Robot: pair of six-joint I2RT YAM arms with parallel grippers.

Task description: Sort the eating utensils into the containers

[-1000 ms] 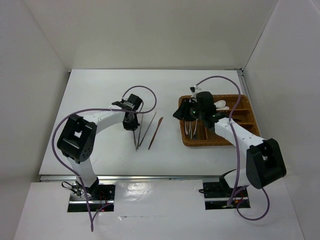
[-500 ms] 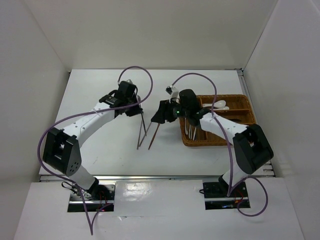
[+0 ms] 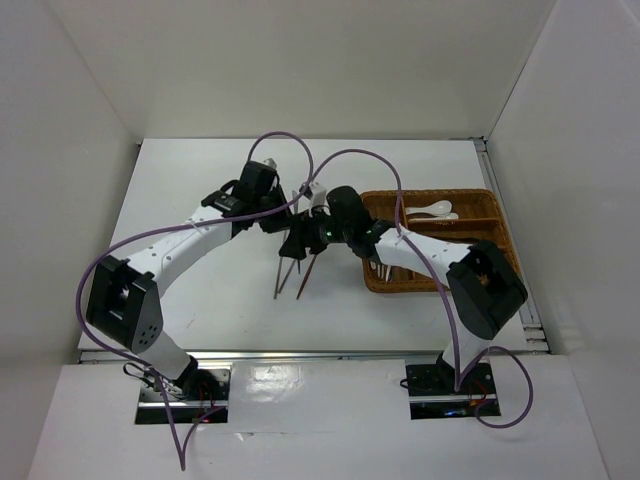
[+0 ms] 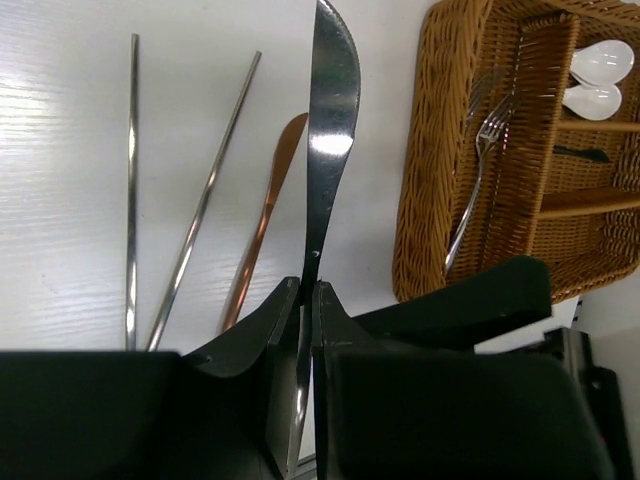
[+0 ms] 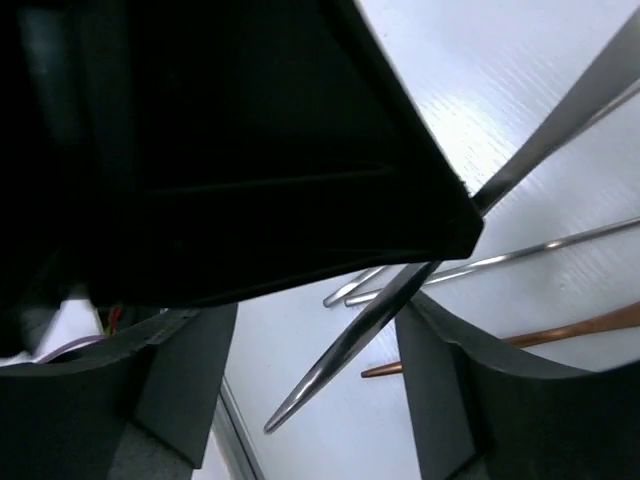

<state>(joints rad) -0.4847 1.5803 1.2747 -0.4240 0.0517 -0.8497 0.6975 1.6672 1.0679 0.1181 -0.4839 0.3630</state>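
Note:
My left gripper (image 4: 308,285) is shut on a flat silver knife-like utensil (image 4: 330,120) and holds it above the table. Under it lie two thin silver sticks (image 4: 132,180) and a copper-brown stick (image 4: 270,205). My right gripper (image 5: 320,340) is open, and the held utensil's lower end (image 5: 350,350) runs between its fingers, apart from both. In the top view the left gripper (image 3: 283,222) and right gripper (image 3: 297,245) meet above the sticks (image 3: 282,278). The wicker tray (image 4: 425,150) holds silver forks (image 4: 478,180) and white spoons (image 4: 600,65).
The tray (image 3: 420,288) sits at the right of the white table, close to the right arm's elbow. White walls enclose the table on three sides. Purple cables loop above both arms.
The left gripper has risen from the table with the silver utensil. The right arm has swung left from over the tray to the left gripper, its open jaws now around the utensil's lower end.

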